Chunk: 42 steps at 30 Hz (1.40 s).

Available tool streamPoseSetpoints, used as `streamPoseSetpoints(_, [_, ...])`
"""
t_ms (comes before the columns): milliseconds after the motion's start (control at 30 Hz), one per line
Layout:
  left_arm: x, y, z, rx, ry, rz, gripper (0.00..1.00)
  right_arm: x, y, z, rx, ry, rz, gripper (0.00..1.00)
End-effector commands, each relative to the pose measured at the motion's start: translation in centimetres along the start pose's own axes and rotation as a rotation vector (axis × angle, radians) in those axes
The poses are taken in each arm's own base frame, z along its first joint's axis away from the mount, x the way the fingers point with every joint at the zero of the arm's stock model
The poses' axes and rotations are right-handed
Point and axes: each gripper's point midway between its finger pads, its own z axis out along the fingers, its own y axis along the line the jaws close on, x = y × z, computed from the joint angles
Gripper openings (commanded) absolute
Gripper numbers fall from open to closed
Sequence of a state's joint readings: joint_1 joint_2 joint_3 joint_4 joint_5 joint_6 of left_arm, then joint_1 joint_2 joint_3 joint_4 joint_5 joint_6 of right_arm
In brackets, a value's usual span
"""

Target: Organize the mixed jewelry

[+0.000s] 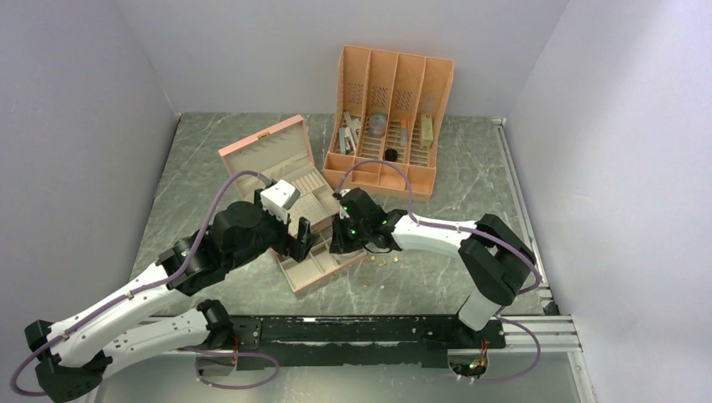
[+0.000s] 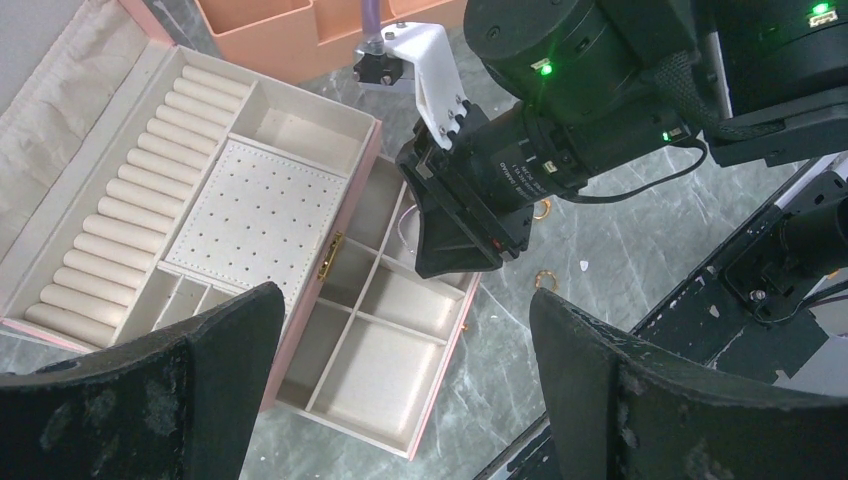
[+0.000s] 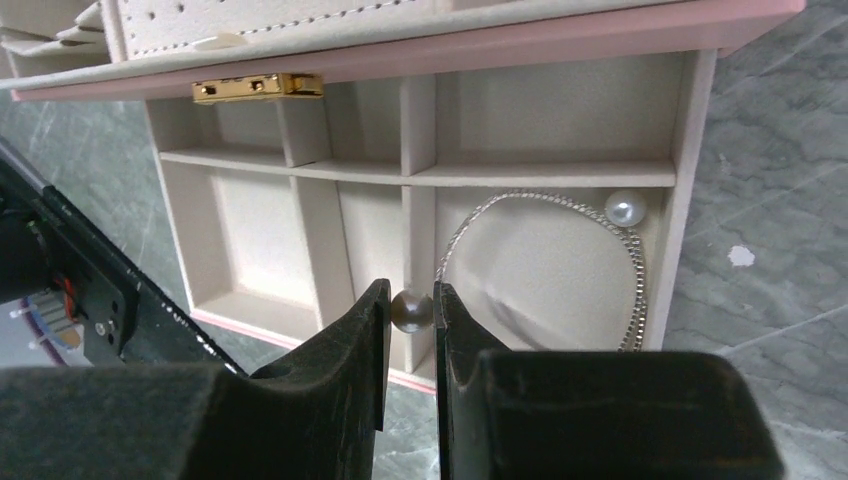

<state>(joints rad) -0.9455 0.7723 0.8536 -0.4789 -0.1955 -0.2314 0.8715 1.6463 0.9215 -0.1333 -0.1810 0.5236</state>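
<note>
My right gripper is shut on a grey pearl. A silver chain lies in the drawer's right compartment, with a white pearl at its far corner. The pink jewelry box stands open with its drawer pulled out. My left gripper is open and empty above the drawer's near compartments. In the top view the left gripper and the right gripper are close together over the drawer. Tiny gold pieces lie on the table right of the drawer; one gold ring shows beside it.
The orange slotted organizer stands at the back, behind the box. The box's upper tray has ring rolls and a dotted earring pad. A gold clasp is on the box front. The black rail runs along the near table edge.
</note>
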Motion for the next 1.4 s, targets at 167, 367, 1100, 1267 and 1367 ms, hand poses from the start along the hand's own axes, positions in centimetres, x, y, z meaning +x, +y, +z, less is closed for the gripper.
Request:
streamPoseSetpoints(167, [0.1,-0.1,-0.1,0.003,0.006,0.018,0.97,-0.3,-2.0,0.6,0.087,-0.042,0.013,0.0])
streamPoseSetpoints(367, [0.1,-0.1,-0.1,0.006,0.007,0.017,0.97,-0.1,-2.8,0.7,0.123,-0.051,0.028,0.1])
streamPoseSetpoints(1100, [0.1,-0.3,-0.1,0.016,0.004,0.018,0.97,0.0,-3.5,0.7,0.157,-0.062,0.055,0.43])
streamPoseSetpoints(1267, [0.0,-0.3,-0.2,0.019,0.001,0.017,0.98,0.2,-3.7,0.9,0.163,-0.063,0.068,0.39])
streamPoseSetpoints(1367, [0.0,-0.3,-0.3,0.02,0.0,0.016,0.97,0.5,-3.9,1.1,0.166,-0.061,0.077,0.37])
